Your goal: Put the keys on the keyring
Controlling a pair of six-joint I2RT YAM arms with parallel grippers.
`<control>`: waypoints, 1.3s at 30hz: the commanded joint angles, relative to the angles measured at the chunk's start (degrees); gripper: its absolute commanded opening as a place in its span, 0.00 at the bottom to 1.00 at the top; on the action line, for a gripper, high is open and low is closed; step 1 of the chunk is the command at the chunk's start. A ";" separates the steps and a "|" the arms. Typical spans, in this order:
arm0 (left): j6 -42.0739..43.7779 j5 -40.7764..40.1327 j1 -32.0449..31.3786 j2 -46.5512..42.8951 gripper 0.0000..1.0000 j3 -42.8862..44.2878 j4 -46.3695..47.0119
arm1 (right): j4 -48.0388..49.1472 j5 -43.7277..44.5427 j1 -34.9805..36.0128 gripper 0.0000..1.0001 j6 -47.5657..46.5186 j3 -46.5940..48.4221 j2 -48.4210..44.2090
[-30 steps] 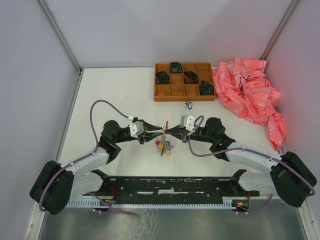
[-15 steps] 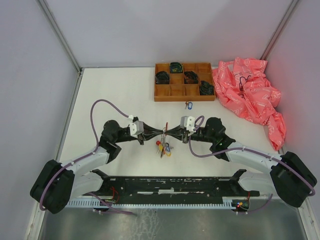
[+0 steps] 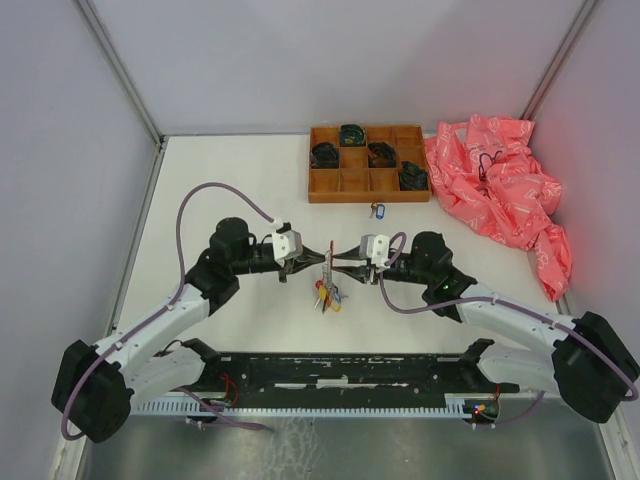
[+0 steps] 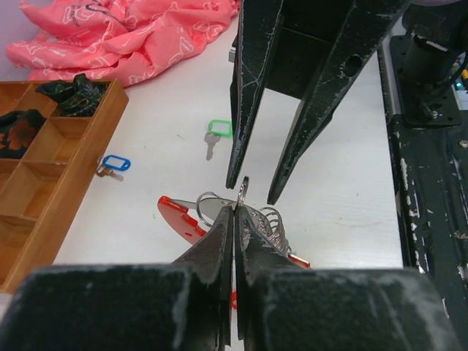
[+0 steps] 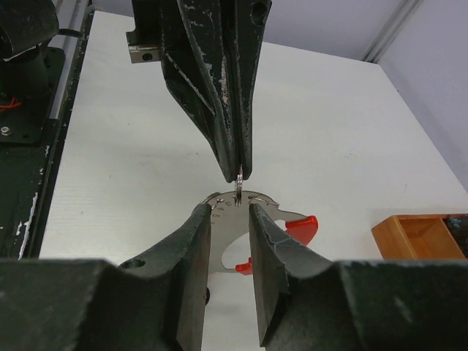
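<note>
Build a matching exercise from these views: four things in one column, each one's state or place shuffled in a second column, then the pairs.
Column one
1. left black two-finger tool
2. right black two-finger tool
3. small silvery key with blue plastic tag
4. small silvery key with green plastic tag

Column two
A. lying right beside the brown wooden compartment tray
B. shut on the thin silvery wire keyring
C. lying on the white table, well apart from that tray
D. open, one finger on either side of the ring

Pairs: 1-B, 2-D, 3-A, 4-C
</note>
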 commanded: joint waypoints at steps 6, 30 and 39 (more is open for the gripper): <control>14.16 -9.89 -3.88 -0.79 0.03 13.59 -26.62 | -4.22 1.16 -0.05 0.40 -2.80 5.75 -0.50; 18.70 -20.34 -11.22 3.08 0.03 21.98 -36.22 | -8.90 -4.72 0.13 0.22 -0.20 10.15 4.19; 18.11 -19.28 -11.46 2.75 0.03 21.06 -34.70 | -11.17 -4.02 0.08 0.01 -0.85 10.66 4.13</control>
